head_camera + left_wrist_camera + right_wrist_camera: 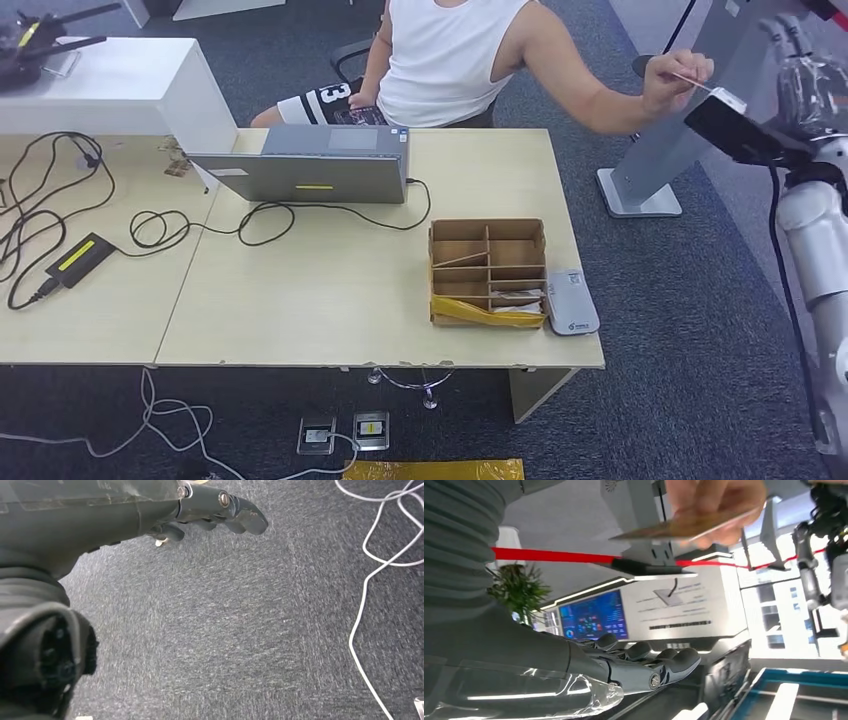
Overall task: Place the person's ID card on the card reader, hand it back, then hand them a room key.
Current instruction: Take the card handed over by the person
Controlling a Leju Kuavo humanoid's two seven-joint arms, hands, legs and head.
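A wooden desk [330, 300] is carrying a laptop [310, 165], a cardboard divider box [488, 270] and, just beside it, a white card reader [571, 302]. A seated person's hand [672, 80] is holding out the ID card [690, 80] near the raised right hand [644, 667], fingers extended, holding nothing. The left hand [210, 510] is hanging over carpet, fingers loosely apart and empty.

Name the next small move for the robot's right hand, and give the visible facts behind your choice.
Probably it should move its open hand to the card. The person's hand holds the card out beside the raised right hand, whose fingers lie spread and hold nothing. The card reader on the table is bare, so the card has yet to be taken.
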